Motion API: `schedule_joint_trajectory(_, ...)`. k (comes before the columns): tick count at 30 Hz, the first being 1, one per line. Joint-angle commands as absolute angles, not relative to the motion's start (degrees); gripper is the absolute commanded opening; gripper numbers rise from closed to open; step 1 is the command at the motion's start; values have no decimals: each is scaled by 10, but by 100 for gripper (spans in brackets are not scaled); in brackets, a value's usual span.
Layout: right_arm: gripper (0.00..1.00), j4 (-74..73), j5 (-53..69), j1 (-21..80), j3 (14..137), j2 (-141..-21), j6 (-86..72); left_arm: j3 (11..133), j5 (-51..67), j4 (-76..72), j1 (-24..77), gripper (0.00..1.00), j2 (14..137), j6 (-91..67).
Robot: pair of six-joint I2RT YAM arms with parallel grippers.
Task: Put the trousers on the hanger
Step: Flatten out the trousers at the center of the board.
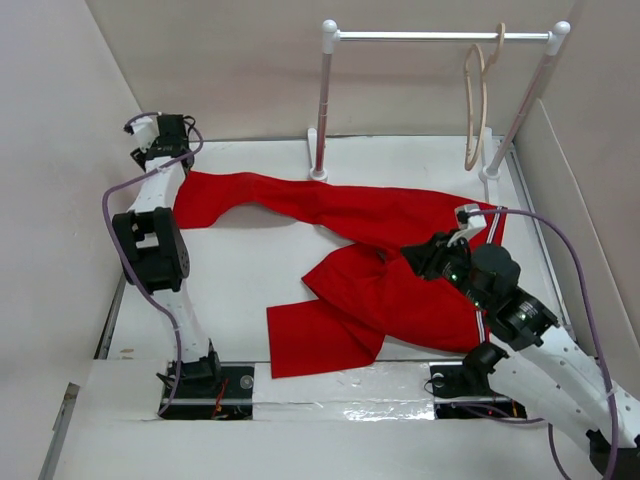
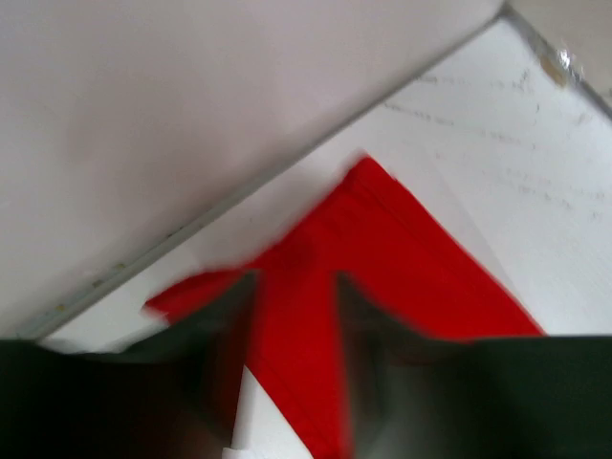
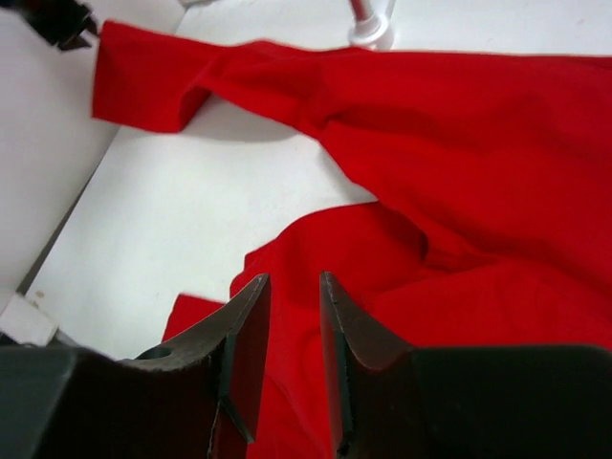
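Note:
The red trousers (image 1: 400, 225) lie spread across the white table, one leg running to the far left and the other folded toward the front edge. The pale hanger (image 1: 478, 100) hangs by its hook from the rack's bar at the back right. My left gripper (image 1: 150, 150) hovers at the far left over the end of the long leg. In the blurred left wrist view its jaws (image 2: 296, 296) stand apart with the trousers (image 2: 382, 239) lying under them. My right gripper (image 1: 412, 260) is high over the middle of the trousers (image 3: 459, 124). It is open (image 3: 295, 287) by a narrow gap that holds nothing.
A rack (image 1: 440, 36) with white posts and a silver bar stands at the back, and one post foot (image 3: 368, 29) sits beside the cloth. Pale walls close in the table on the left, back and right. Bare table (image 1: 240, 270) lies between the two legs.

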State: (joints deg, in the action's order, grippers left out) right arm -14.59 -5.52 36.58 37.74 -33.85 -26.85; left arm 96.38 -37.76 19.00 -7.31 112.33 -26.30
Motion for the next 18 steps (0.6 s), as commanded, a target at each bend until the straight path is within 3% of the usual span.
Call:
schedule_joint_trajectory(1,30,-128,-40,399,396,-364,-252,977,-386,210,-33,44,1112,-218)
schedule_joint_trajectory(2,26,-124,-34,409,400,-375,-250,967,-385,201,-27,54,1103,-217)
schedule_joint_trajectory(4,9,-117,-30,452,409,-419,-243,940,-363,179,-21,68,1072,-222)
schedule_joint_trajectory(6,0,-94,-43,488,414,-470,-241,925,-326,171,-21,68,1043,-237)
schedule_joint_trajectory(11,0,-9,-70,588,438,-597,-250,853,-243,121,13,64,933,-281)
schedule_joint_trajectory(14,13,29,-73,628,485,-701,-243,751,-162,73,45,56,805,-302)
schedule_joint_trajectory(15,26,34,-82,637,499,-727,-234,726,-127,60,52,55,777,-313)
schedule_joint_trajectory(18,44,47,-81,660,557,-836,-215,627,-57,4,52,49,659,-329)
